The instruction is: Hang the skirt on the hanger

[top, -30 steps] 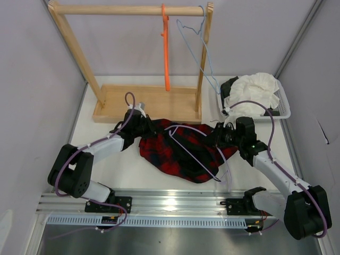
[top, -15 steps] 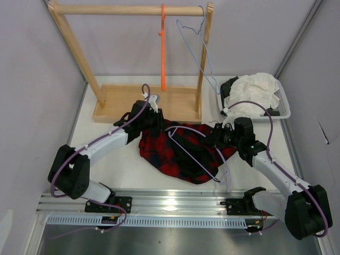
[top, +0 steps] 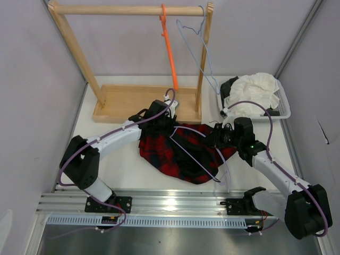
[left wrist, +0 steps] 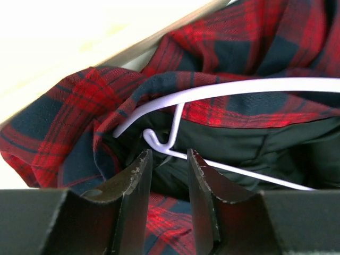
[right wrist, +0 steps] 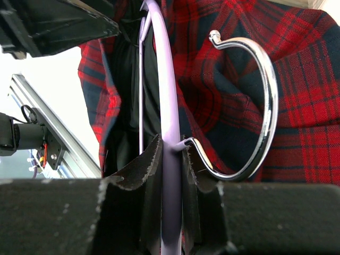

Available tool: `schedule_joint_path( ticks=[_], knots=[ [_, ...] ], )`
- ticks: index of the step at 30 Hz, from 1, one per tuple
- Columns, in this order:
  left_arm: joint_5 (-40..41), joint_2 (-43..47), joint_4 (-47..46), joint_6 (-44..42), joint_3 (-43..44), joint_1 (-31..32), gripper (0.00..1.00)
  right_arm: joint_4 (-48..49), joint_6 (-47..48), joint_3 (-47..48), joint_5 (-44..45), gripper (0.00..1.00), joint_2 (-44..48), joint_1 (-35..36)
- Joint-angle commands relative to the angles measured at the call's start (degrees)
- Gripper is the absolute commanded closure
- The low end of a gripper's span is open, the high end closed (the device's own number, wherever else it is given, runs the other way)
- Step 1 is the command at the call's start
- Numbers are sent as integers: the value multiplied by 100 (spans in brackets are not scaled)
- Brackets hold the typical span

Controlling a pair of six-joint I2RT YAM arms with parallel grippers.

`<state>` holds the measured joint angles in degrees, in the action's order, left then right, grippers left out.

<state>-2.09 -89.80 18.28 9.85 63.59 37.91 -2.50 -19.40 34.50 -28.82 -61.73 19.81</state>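
Top external: skirt (top: 159,151) lies bunched on the desk (top: 114,167) between the two arms, with the hanger (top: 194,156) held up over it by the right hand. The hanger's long bar runs diagonally, far-left corner to near-right corner. Its neck and chrome hook (right wrist: 260,106) are at the right side of the heap, which is where the right hand (top: 215,138) sits. Right wrist view confirms it: right hand fingers closed on the lavender stem just below the hook, plaid behind. The left hand (top: 169,123) is at the opposite, far-left corner of the frame, over the skirt's far edge. Left wrist view: jaws a narrow gap apart with nothing between them, so not gripping. The hanger's shoulder end and small notch hook sit just ahead of the fingertips, lying over dark lining where the skirt gapes open. Key relation: the shoulder end is directly in front of the left hand, plaid folds are to either side, and the right hand pins the other end. My read is that the left arm is the one to take the fabric edge and pull it over that shoulder while the right holds the frame steady. Risk: pinching the wire along with the cloth, since they overlap there.
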Motion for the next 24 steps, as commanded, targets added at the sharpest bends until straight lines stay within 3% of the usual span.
schedule_joint_path(
  ticks=[1, 9, 24],
  knots=[
    [384, -257, 360, -334, 320, 23, 63, 39, 94, 83, 43, 100, -23, 40],
    [1315, -565, 756, -326, 452, 41, 64, 30, 59, 145, -1, 100, 4, 31],
    [1087, -697, 448, -378, 320, 85, 65, 22, 68, 197, -115, 100, -31, 31]
  ],
)
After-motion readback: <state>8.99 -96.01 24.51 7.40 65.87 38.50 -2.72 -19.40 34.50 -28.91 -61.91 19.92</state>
